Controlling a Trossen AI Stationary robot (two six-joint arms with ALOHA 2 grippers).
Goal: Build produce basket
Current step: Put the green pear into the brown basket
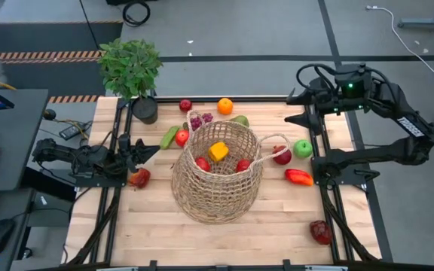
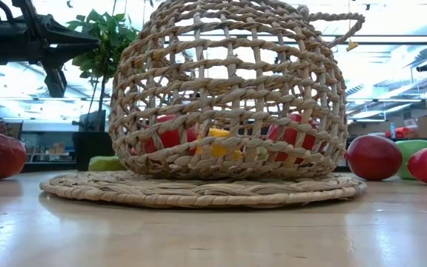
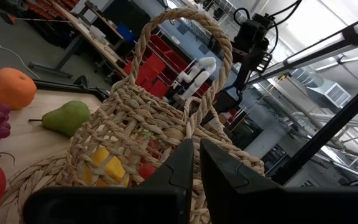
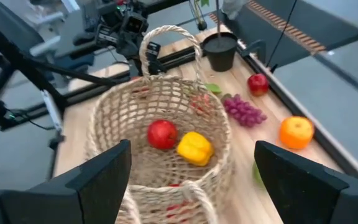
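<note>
Tan open-weave wicker basket (image 1: 217, 177), two loop handles

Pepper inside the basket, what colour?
Yellow. The pepper lies in the basket beside a red apple; right wrist view shows it best.

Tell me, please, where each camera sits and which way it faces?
High: overhead, straight down on the basket; both arms show.
Low: table height, level through the basket's weave; one arm shows at upper left.
Left wrist: on the left arm, past the shut left gripper at a basket handle.
Right wrist: above, down into the basket between the open right gripper.
Shared: the yellow pepper appears in every view.
</note>
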